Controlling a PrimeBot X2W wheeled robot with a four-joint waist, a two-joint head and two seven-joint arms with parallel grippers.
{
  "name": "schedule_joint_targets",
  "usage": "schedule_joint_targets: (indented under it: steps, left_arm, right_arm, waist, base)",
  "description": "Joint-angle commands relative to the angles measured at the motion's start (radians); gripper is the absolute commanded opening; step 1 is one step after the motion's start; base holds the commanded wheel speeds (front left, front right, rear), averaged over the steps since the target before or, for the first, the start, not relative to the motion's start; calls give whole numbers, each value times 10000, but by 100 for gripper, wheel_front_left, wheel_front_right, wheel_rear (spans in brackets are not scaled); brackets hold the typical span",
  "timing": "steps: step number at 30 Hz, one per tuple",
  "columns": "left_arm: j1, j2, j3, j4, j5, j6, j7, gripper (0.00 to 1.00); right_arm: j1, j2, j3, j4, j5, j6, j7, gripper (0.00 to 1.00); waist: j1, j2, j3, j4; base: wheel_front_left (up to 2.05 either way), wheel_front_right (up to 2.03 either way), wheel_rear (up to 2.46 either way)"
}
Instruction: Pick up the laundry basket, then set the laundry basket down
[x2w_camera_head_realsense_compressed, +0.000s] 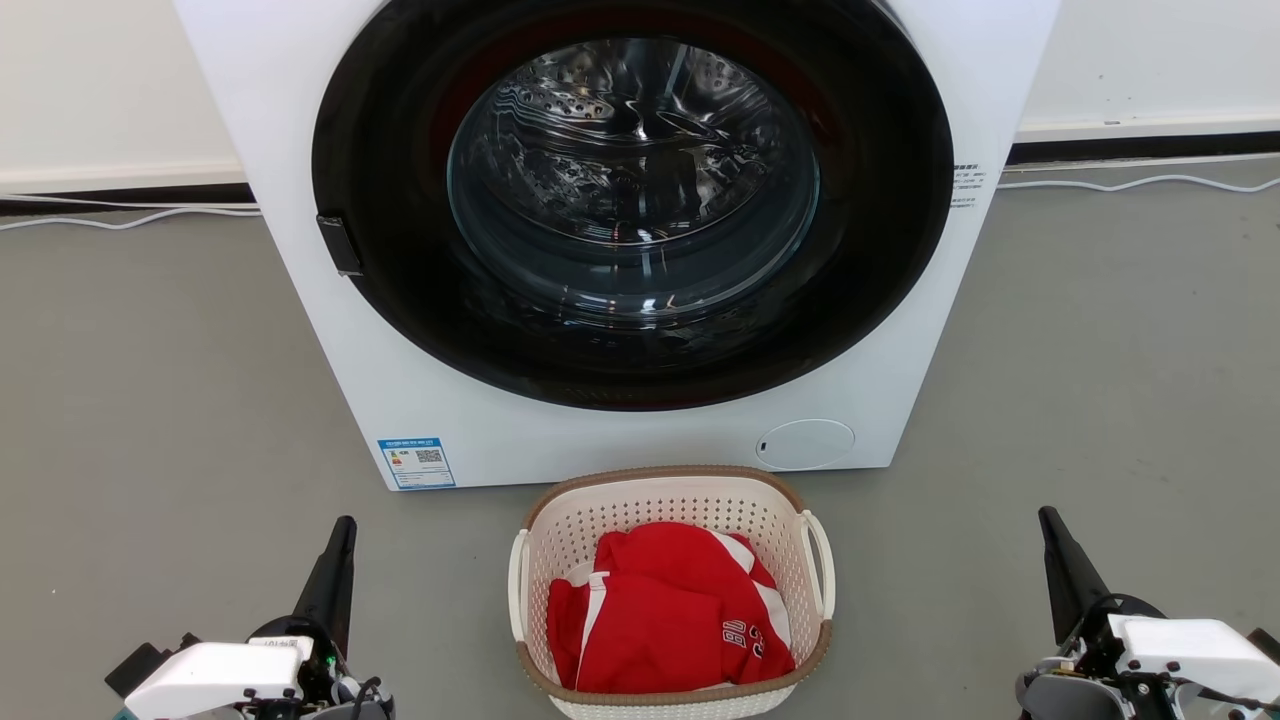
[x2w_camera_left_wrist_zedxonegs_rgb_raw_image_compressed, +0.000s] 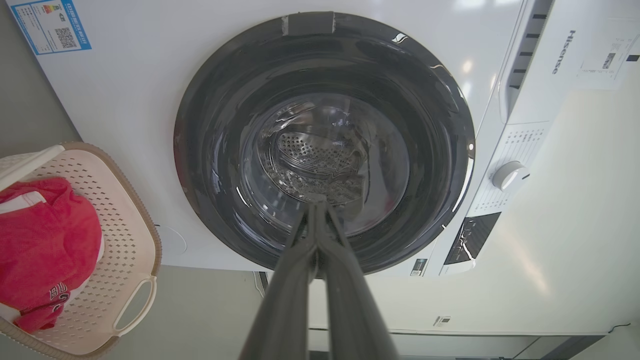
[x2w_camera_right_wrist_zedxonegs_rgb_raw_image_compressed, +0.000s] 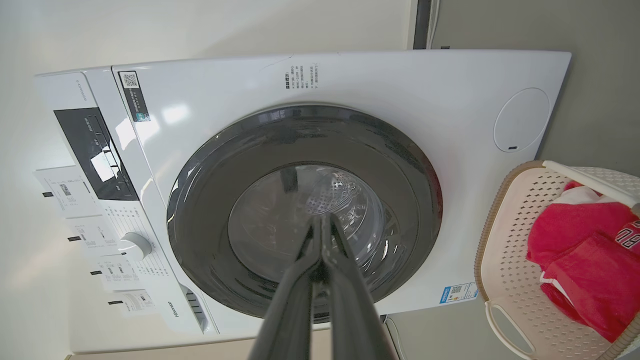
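The laundry basket (x2w_camera_head_realsense_compressed: 640, 505) is cream-white and perforated, with a brown rim and white loop handles on both sides. It stands on the grey floor just in front of the washer and holds a red garment (x2w_camera_head_realsense_compressed: 670, 610). My left gripper (x2w_camera_head_realsense_compressed: 340, 535) rests low at the basket's left, fingers together and holding nothing. My right gripper (x2w_camera_head_realsense_compressed: 1052, 528) rests at the basket's right, also shut and empty. The basket (x2w_camera_left_wrist_zedxonegs_rgb_raw_image_compressed: 125, 240) lies at the left edge of the left wrist view, beside the shut gripper (x2w_camera_left_wrist_zedxonegs_rgb_raw_image_compressed: 316, 200). The basket (x2w_camera_right_wrist_zedxonegs_rgb_raw_image_compressed: 505, 250) sits at the right of the right wrist view, beside that gripper (x2w_camera_right_wrist_zedxonegs_rgb_raw_image_compressed: 320, 220).
A white front-loading washer (x2w_camera_head_realsense_compressed: 420, 400) with a dark round glass door (x2w_camera_head_realsense_compressed: 632, 190) stands close behind the basket. White cables (x2w_camera_head_realsense_compressed: 1130, 182) run along the wall's base. Open grey floor (x2w_camera_head_realsense_compressed: 150, 400) spreads to both sides.
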Motion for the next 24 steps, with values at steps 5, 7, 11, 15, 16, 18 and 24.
schedule_joint_targets:
  steps: [5,7,11,15,16,18,24]
  left_arm:
    - [-548,137,239,-289,-49,-73,60,0]
    - [-548,137,239,-289,-49,-73,60,0]
    - [-548,137,239,-289,-49,-73,60,0]
    - [-548,137,239,-289,-49,-73,60,0]
    - [-548,137,239,-289,-49,-73,60,0]
    - [-548,137,239,-289,-49,-73,60,0]
    - [-548,137,239,-289,-49,-73,60,0]
  right_arm:
    - [-585,-33,175,-292,68,73,102,0]
    - [-585,-33,175,-292,68,73,102,0]
    - [-585,-33,175,-292,68,73,102,0]
    - [-585,-33,175,-292,68,73,102,0]
    - [-585,-33,175,-292,68,73,102,0]
    - [-585,-33,175,-292,68,73,102,0]
    - [-585,-33,175,-292,68,73,102,0]
  waist:
    - [0,0,0,0]
    - [0,0,0,0]
    - [0,0,0,0]
    - [0,0,0,0]
    - [0,0,0,0]
    - [0,0,0,0]
    - [0,0,0,0]
  base:
    - [0,0,0]
    - [0,0,0]
    - [0,0,0]
    - [0,0,0]
    - [0,0,0]
    - [0,0,0]
    - [0,0,0]
